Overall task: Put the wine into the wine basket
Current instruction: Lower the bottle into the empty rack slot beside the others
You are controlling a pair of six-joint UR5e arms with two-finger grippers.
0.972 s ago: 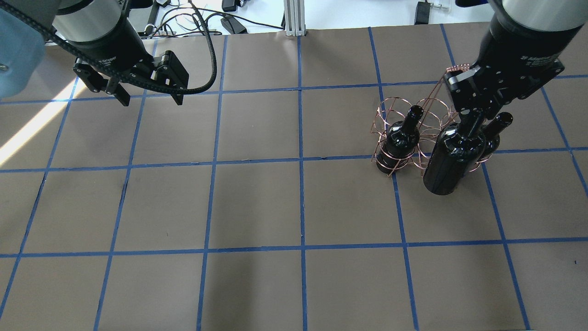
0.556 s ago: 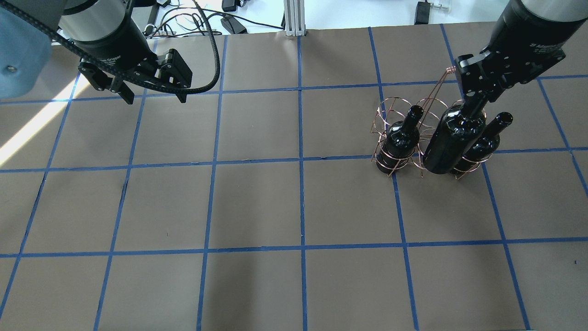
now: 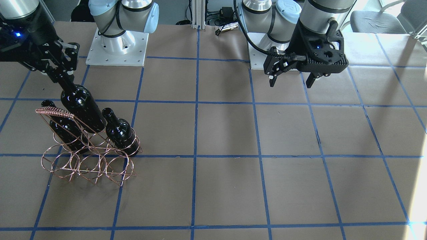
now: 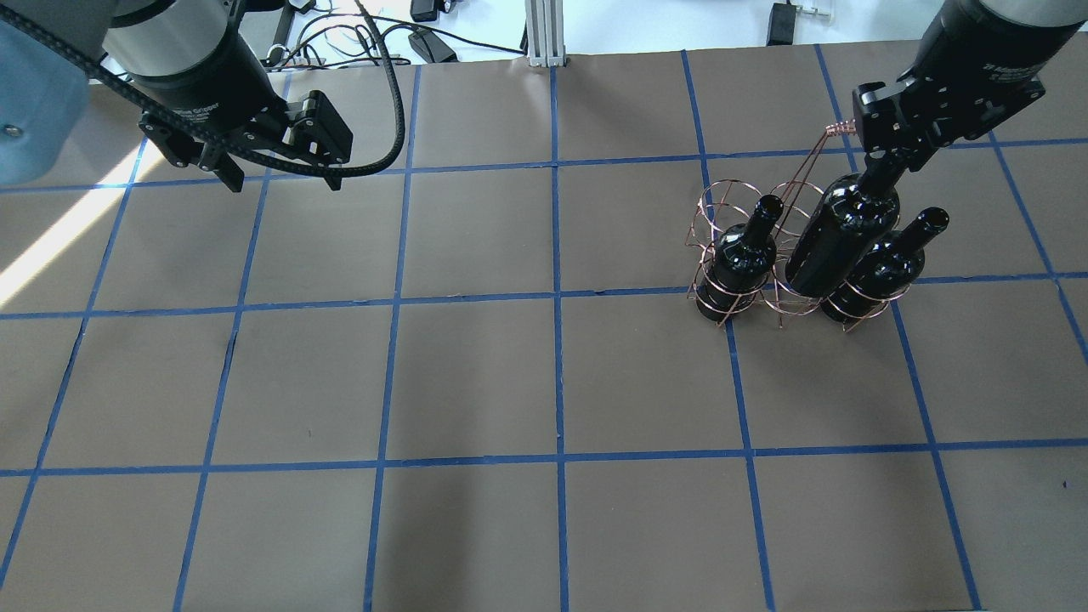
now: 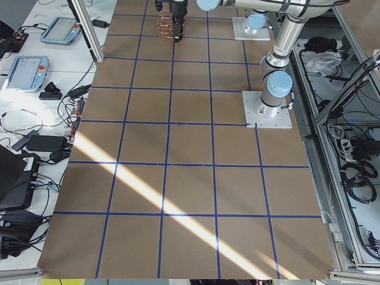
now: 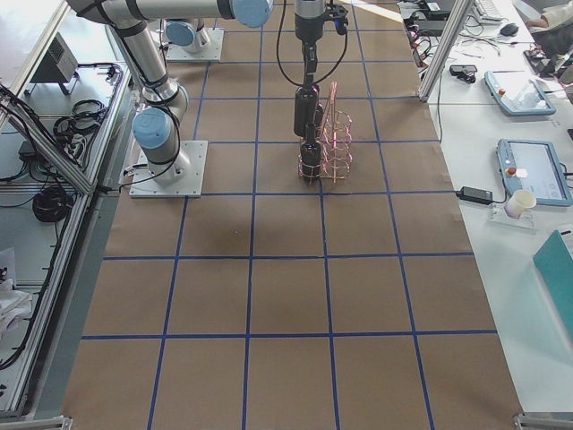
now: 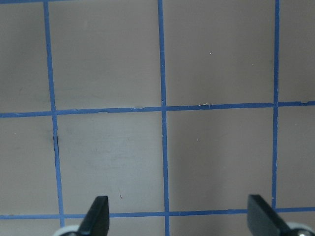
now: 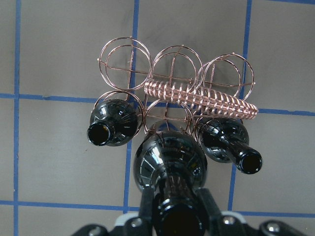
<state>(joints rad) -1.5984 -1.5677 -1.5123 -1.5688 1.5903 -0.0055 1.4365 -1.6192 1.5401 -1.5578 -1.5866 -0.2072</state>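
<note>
My right gripper (image 4: 884, 166) is shut on the neck of a dark glossy wine bottle (image 4: 841, 242). The bottle hangs slightly tilted, its lower end at the middle ring of the copper wire basket's (image 4: 722, 200) near row. Two look-alike bottles (image 4: 741, 259) (image 4: 884, 263) stand in the rings on either side of it. The right wrist view shows the held bottle (image 8: 170, 164) below my right gripper (image 8: 177, 221), with the basket (image 8: 172, 69) and its coiled handle beyond. The far row of rings holds nothing. My left gripper (image 4: 280, 180) is open and empty, far off to the left; it also shows in the left wrist view (image 7: 178, 211).
The brown table carries a blue tape grid (image 4: 557, 297). Cables and power bricks (image 4: 425, 42) and an aluminium post (image 4: 544, 34) lie at the far edge. The two arm bases (image 3: 116, 50) stand at the robot's side. An operator desk with tablets (image 6: 524, 166) runs along the table's far side.
My right gripper has carried the bottle away from the robot and lower, from in front of the basket to between the two standing bottles. The left arm has barely shifted.
</note>
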